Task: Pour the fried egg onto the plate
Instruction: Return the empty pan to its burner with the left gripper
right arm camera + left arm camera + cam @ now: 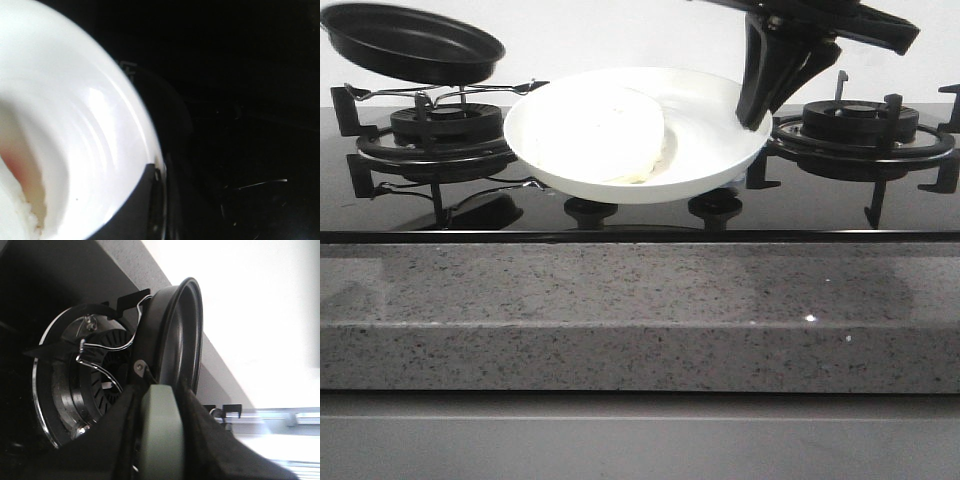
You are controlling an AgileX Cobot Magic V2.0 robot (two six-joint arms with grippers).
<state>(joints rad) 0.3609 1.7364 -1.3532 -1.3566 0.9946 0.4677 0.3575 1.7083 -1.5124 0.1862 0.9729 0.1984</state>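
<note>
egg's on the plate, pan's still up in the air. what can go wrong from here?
1. The plate is held off the stove by the right end effector at one rim edge only; it could tip or slip.
2. The fried egg lies toward the far side from that grip and may slide if the plate tilts.
3. The frying pan hangs tilted over the left burner and could knock the grate when lowered.

The fried egg [603, 133] lies flat in the plate [705, 135], pale underside up, a ragged white disc set toward the plate's left side. The plate, wide, glossy and plain white with a raised rim, sits tilted above the stovetop between the two burners.
</note>
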